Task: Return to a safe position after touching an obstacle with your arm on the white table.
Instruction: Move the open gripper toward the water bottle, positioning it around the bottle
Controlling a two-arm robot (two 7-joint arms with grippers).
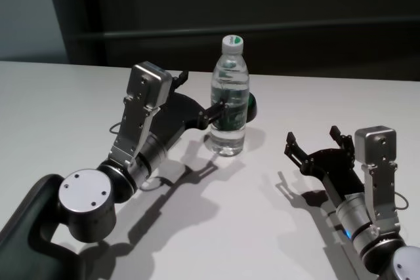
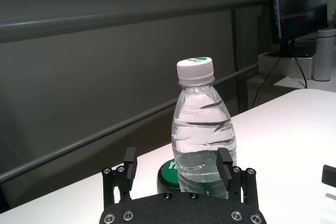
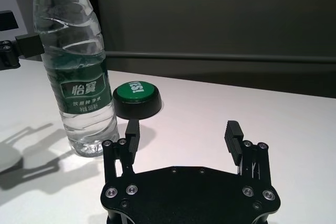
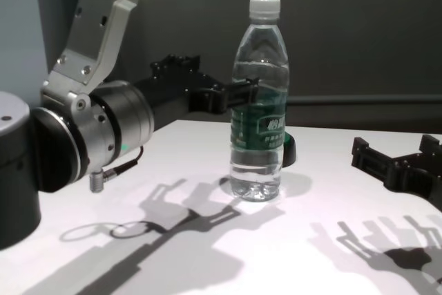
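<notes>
Large smooth white table (image 1: pixel 59 96), near to far. Right gripper (image 1: pixel 315 143) idle near front right, fingers spread, grasping nothing. Mid-table: tall clear plastic water bottle, white cap, dark green label (image 1: pixel 230 96), upright. Left gripper (image 1: pixel 199 94) at bottle, fingers released, one fingertip (image 1: pixel 218 105) against label. Behind bottle: low green-and-black round button (image 3: pixel 137 99).

Step judged: contact made, retreat pending. Next: draw left arm back without tipping bottle.

Upright clear capped bottle (image 1: pixel 230 96) mid white table (image 1: pixel 59 109), green label

Clear bottle (image 1: pixel 230 100) with white cap (image 1: pixel 233 43) and dark green label (image 3: pixel 84 88); white worktop (image 1: pixel 275 227); green-topped black button (image 3: pixel 137 99); black pincers.
</notes>
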